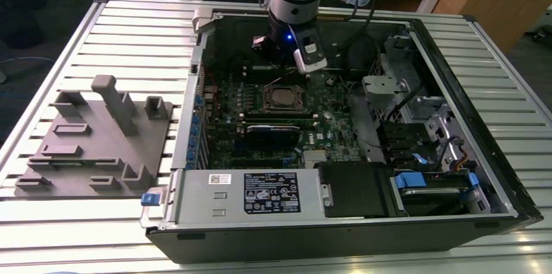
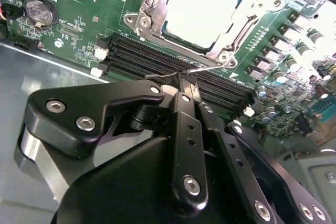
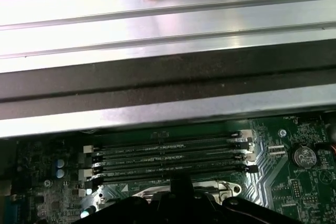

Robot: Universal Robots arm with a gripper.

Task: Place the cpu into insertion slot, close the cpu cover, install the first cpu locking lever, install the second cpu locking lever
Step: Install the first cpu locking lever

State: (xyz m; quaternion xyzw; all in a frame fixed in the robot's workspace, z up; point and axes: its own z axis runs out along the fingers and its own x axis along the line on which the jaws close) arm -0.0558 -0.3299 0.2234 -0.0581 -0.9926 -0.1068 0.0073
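Observation:
The cpu (image 2: 207,6) shows its pale silver top, lying flat in the insertion slot (image 1: 283,98) on the green motherboard. The cpu cover (image 2: 149,3), a metal frame, lies down around the chip's edges. A thin wire locking lever (image 2: 163,75) slants away from the socket's corner over the memory slots. My gripper (image 2: 182,82) is shut, and its tip sits right at that wire; whether it grips or only touches the wire I cannot tell. In the exterior view the gripper (image 1: 289,72) hangs just behind the socket inside the open computer case.
Black memory slots (image 2: 157,56) lie between the gripper and the socket. A coin battery (image 2: 41,11) sits on the board. The case's back wall (image 3: 157,77) stands close behind. A grey fixture block (image 1: 95,138) rests on the exterior view's left; the power supply (image 1: 250,193) is in front.

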